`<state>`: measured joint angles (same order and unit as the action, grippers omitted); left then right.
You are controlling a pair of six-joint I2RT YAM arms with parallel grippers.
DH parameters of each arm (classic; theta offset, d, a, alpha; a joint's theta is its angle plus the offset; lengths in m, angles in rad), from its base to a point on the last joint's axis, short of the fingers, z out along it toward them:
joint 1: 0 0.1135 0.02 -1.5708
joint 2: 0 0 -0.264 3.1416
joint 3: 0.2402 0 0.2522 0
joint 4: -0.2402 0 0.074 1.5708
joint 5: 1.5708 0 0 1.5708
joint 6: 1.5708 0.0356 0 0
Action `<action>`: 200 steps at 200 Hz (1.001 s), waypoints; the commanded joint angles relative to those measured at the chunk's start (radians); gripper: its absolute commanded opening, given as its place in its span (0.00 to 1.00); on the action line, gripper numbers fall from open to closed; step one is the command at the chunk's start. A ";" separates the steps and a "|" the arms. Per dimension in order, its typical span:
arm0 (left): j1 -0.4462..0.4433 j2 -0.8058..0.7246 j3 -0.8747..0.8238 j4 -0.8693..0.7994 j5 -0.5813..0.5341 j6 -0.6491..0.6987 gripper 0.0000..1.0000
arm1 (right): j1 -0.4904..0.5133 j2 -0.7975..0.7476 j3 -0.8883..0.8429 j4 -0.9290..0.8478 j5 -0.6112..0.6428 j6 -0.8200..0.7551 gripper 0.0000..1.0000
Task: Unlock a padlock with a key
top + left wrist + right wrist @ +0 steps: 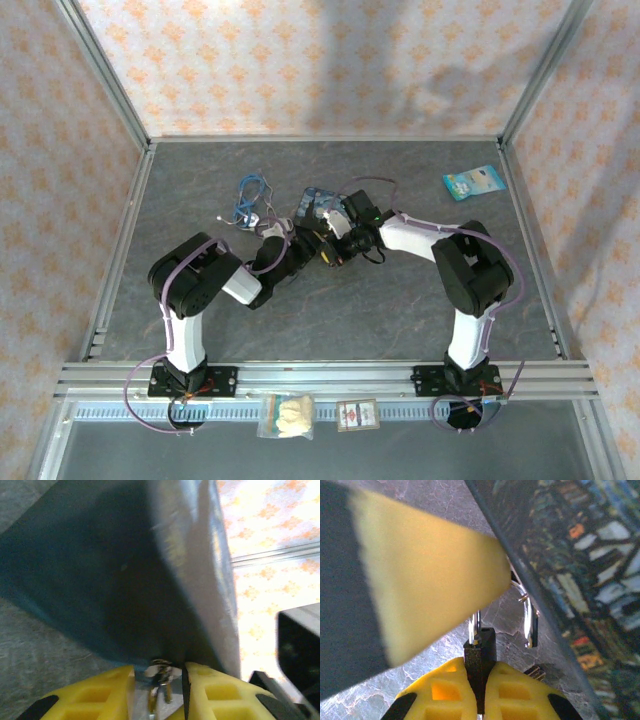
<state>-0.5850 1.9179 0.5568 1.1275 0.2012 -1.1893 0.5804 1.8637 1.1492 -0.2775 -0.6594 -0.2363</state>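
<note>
- Bright yellow on the right gripper [480, 669], black at the edges.
- The padlock [480, 650]: black body, shiny silver shackle.
- Same yellow on the left gripper [158, 676], and the key [160, 670] glints pale silver.
- The box [580, 555]: dark lid busy with painted blues, whites and dabs of orange and red.
- The table [330, 325]: grey, veined like marble.
- The walls [320, 60]: cream with repeating orange florals.
- A packet [472, 182] in blue and white.

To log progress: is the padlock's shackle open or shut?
Open, it seems: one leg of the shackle enters the padlock; the other ends free beside it.
</note>
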 commanded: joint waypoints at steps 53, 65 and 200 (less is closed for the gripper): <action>-0.016 0.037 -0.005 0.088 0.007 -0.027 0.15 | -0.002 -0.001 -0.001 0.028 -0.048 0.014 0.00; -0.016 0.034 -0.005 0.088 0.006 -0.027 0.09 | -0.002 -0.002 -0.001 0.027 -0.043 0.017 0.00; -0.016 0.028 -0.006 0.084 0.071 0.034 0.00 | -0.019 -0.369 -0.138 0.082 0.343 0.396 0.72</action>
<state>-0.5961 1.9404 0.5545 1.1862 0.2321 -1.1946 0.5739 1.5455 1.0279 -0.2291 -0.5045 0.0299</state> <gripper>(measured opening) 0.044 0.642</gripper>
